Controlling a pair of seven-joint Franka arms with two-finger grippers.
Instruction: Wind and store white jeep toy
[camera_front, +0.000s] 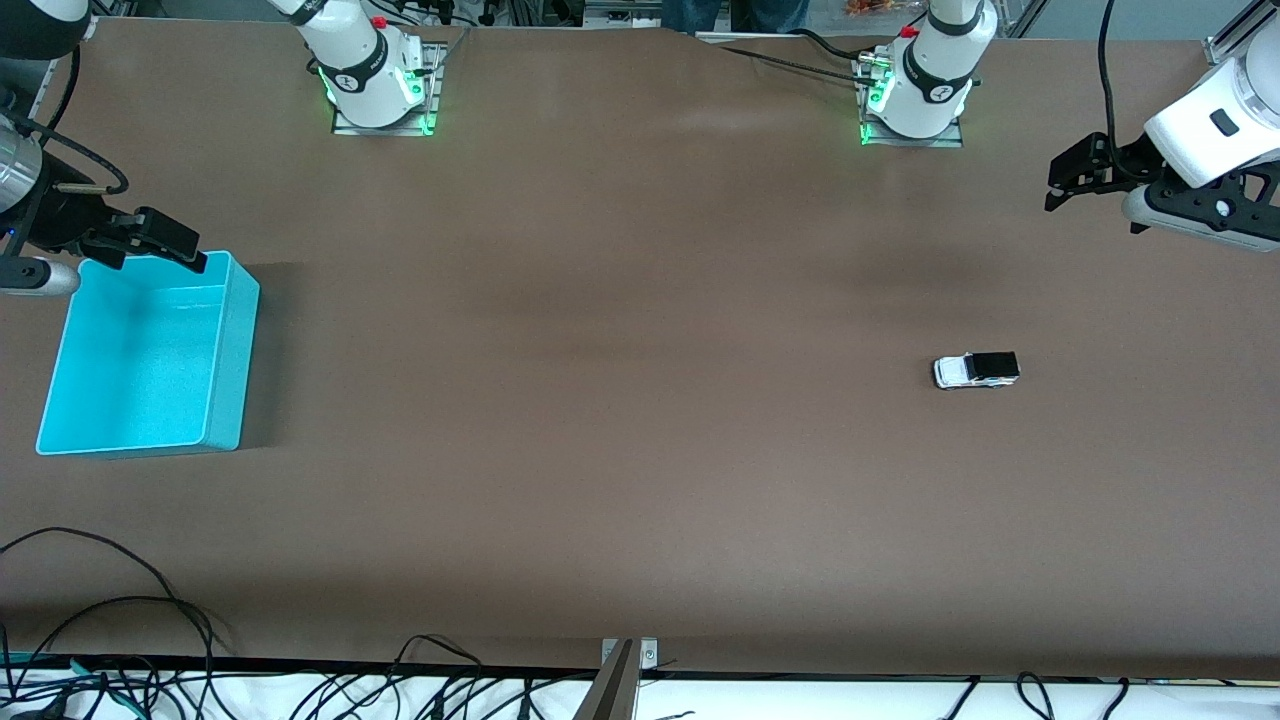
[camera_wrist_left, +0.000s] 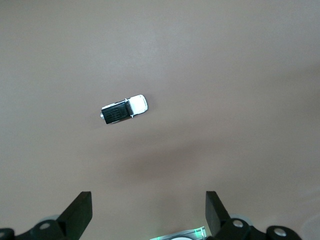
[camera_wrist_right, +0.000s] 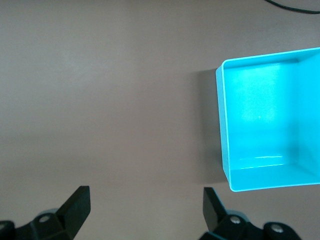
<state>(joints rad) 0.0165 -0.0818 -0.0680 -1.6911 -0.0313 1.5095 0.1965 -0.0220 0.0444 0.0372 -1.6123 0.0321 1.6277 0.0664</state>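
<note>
Resting on all four wheels, the white jeep toy sits alone on the brown surface toward the left arm's end, well apart from the cyan bin at the right arm's end. Nothing touches the toy; its black roof panel faces up and its long axis runs roughly along the length of the surface. The left tool hangs in the air over bare surface near that end, fingers spread wide and empty; in the left wrist view both fingertips frame the lower edge while the toy lies ahead of them, slightly askew. The step in hand appears to be the approach for the first grasp. For a good result, centre the left tool above the toy, turn the wrist so the fingers close across the narrow body rather than end to end, and descend until the pads bracket the sides without pressing the wheels; the toy is small and light, so an off-centre closure is likely to push it away. The right tool waits over the bin's rim, also spread wide and empty. The bin is empty. Loose black cables trail along the surface edge nearest the front camera.
</note>
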